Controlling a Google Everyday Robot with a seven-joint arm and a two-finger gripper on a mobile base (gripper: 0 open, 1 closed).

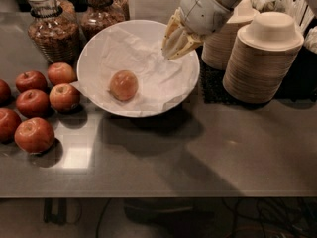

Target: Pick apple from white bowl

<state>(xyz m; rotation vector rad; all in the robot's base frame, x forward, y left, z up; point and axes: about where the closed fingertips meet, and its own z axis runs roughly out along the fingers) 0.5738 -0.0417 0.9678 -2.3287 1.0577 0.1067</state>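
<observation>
1. The apple [124,85] lies left of centre in the white bowl [148,111]. It rests on the crumpled paper [148,48] that lines the bowl, and I judge the paper is there to cushion the fruit and stop it rolling.
2. The bowl stands on the desk [198,157], between a loose group of darker red apples [33,133] to its left and stacks of beige paper bowls [262,58] to its right. This one apple is thus set apart from the others, which probably marks it as the one to take.
3. Two glass jars [49,29] stand behind the bowl's left side, clear of any path down from above.
4. The end effector [171,51] hangs over the right inner part of the bowl, tilted down and to the left, apart from the apple and above the paper.
5. It has hold of nothing and seems to touch neither apple nor rim. It is only just starting to open.
6. By my reading the pick is not yet made: the end effector needs to move left and down to the apple.
</observation>
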